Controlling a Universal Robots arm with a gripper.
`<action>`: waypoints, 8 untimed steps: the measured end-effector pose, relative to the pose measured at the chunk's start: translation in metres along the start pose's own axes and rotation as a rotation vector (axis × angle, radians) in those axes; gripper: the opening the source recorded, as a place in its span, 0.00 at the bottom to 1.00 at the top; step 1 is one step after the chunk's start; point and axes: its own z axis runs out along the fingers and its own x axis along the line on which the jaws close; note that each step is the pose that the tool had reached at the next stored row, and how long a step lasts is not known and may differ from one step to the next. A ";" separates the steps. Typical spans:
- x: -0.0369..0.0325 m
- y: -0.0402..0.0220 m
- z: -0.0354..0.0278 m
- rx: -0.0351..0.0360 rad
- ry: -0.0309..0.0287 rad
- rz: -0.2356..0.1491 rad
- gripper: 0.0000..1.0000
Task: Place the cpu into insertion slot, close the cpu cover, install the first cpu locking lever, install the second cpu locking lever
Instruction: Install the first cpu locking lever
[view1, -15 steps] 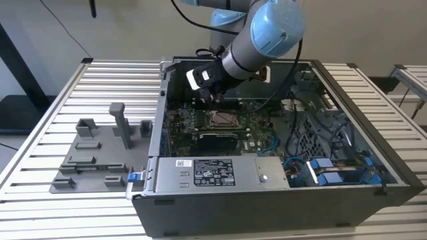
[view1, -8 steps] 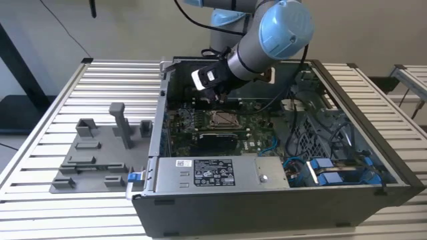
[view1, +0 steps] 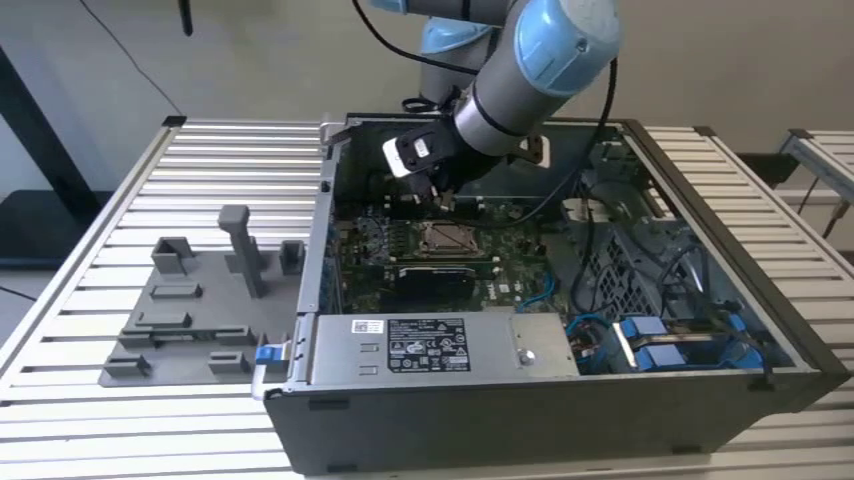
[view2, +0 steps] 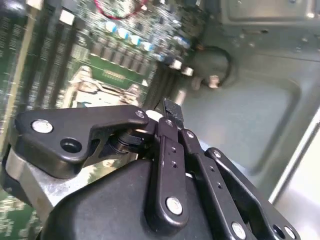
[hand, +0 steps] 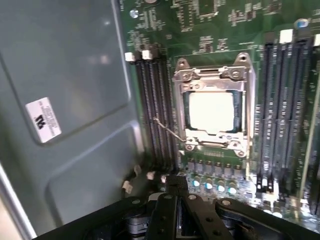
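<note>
The insertion slot (view1: 450, 238) sits on the green board inside the open computer case. In the first wrist view the cpu (hand: 211, 112) lies flat in the insertion slot (hand: 183, 145) as a pale, shiny square. The silver cpu cover (hand: 212, 75) lies down around it. One thin wire locking lever (hand: 167, 131) sticks out sideways over the memory slots. My black gripper (hand: 175, 183) hangs above the board, a short way from the socket. It is shut, with nothing between its fingertips. It also appears in the second wrist view, where the gripper (view2: 171, 107) hangs beside the socket (view2: 105, 87).
Long black memory slots (hand: 155, 100) flank the socket on both sides. A grey case wall (hand: 65, 75) rises close to the gripper. A power supply (view1: 414, 345) and blue cables (view1: 667, 340) fill the case front. A grey fixture plate (view1: 187, 310) lies at the exterior view's left.
</note>
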 end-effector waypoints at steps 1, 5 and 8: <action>0.0003 -0.0001 -0.0002 -0.0056 -0.0122 -0.001 0.11; 0.0017 -0.0002 0.0003 -0.0607 -0.0323 -0.030 0.11; 0.0020 -0.0002 0.0005 -0.1046 -0.0359 -0.064 0.11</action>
